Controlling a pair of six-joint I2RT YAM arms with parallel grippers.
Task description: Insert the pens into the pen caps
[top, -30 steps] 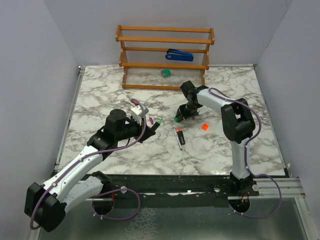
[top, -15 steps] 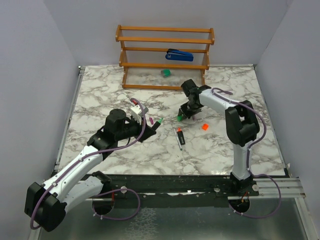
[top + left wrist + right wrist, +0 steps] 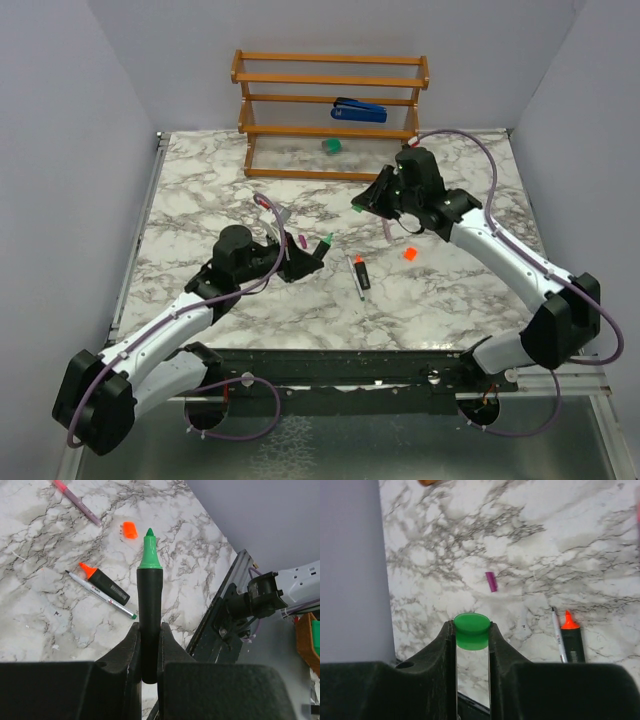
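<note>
The left gripper (image 3: pixel 149 639) is clamping the stubby black marker with the green tip (image 3: pixel 150 595) low on its barrel, jaws narrow around it; this is leaving the green tip jutting free past the fingers, ready to take a cap. In the overhead view it is hanging well above the middle of the white marbled table (image 3: pixel 200 190), with the tip aiming toward the right arm.

The right gripper (image 3: pixel 471 636) is pinching the small bright green plastic cap (image 3: pixel 471 625) by its side walls, jaws set close on it; which end is the open mouth cannot be told. The cap is sitting raised above the table, beyond and to the right of the marker and well apart from it; the two look to be facing each other for a mid-air joining.

Lying on the table between and below them are the short black marker with the orange tip (image 3: pixel 102 582), the thin grey pen (image 3: pixel 107 601) just beside it, the tiny orange cap (image 3: pixel 130 530), the thin pink pen (image 3: pixel 77 501) and the small magenta-purple cap (image 3: pixel 491 581). Since both held parts are being carried clear of the surface, the air between them seems open.

The brown wooden slatted rack (image 3: pixel 330 120) is standing behind the right gripper at the far edge, so closing inward is looking roomier than backing away.
</note>
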